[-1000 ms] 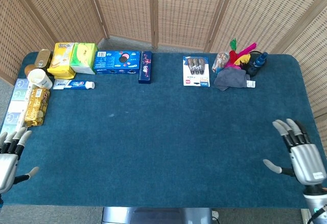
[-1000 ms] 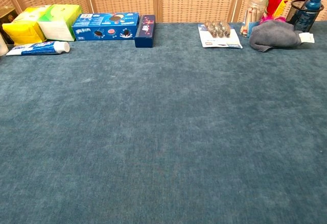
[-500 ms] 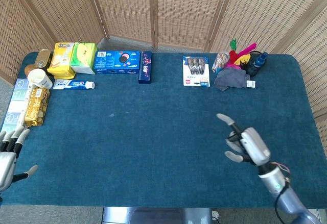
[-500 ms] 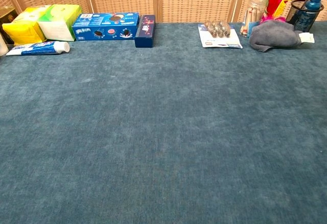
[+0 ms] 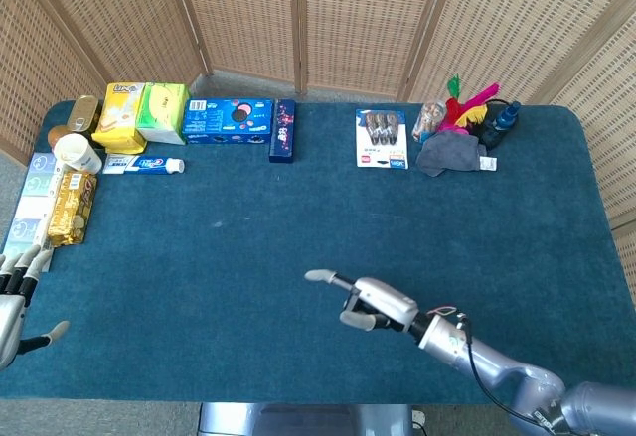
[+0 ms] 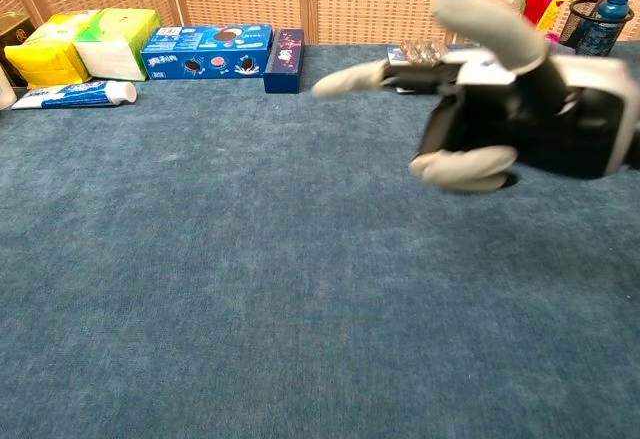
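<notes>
From the head view my right hand (image 5: 373, 305) hovered empty over bare blue table (image 5: 248, 247), fingers partly apart, one pointing left; my left hand (image 5: 12, 302) waited, spread, nothing held. In the chest view it (image 6: 500, 109) loomed blurred, so I judged slowing wise.

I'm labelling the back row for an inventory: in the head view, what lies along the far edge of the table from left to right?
Yellow pack → green pack → blue biscuit box → dark blue box → blister card → grey cloth.
</notes>
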Controlling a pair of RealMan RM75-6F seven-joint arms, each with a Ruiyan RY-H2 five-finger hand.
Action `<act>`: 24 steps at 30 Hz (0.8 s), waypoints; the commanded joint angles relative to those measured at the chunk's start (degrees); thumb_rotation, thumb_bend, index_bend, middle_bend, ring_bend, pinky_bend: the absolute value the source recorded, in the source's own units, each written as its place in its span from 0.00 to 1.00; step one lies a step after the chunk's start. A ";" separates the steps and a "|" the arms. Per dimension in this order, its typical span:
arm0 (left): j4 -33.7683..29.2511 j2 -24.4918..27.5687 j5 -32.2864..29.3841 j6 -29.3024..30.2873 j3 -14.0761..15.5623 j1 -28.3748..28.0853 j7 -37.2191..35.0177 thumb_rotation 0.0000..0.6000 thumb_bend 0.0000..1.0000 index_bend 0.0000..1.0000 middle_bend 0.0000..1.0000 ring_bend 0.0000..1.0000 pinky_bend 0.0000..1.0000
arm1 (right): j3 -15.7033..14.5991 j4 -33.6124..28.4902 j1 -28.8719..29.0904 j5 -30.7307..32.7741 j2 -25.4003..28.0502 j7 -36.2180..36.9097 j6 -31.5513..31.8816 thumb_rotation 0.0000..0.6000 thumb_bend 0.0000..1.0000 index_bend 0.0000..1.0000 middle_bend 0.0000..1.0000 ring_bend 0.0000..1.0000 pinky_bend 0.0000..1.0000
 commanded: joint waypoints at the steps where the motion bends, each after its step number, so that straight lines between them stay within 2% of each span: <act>1: -0.27 0.16 -0.23 -0.42 0.10 -0.09 -0.09 0.90 0.14 0.00 0.00 0.00 0.00 | -1.58 -2.08 4.12 -2.02 0.80 3.15 -4.01 0.00 0.00 0.00 1.00 0.90 0.95; 10: -0.61 0.29 0.65 -0.49 0.60 -0.08 0.08 0.90 0.14 0.00 0.00 0.00 0.00 | -1.39 -2.76 9.44 -0.40 -0.42 7.95 -6.87 0.00 0.00 0.00 1.00 0.90 0.95; 24: -0.60 0.31 0.57 -0.87 0.72 -0.19 -0.12 0.90 0.14 0.00 0.00 0.00 0.00 | -0.29 0.82 15.56 3.53 -2.30 18.84 -9.70 0.00 0.00 0.00 1.00 0.90 0.95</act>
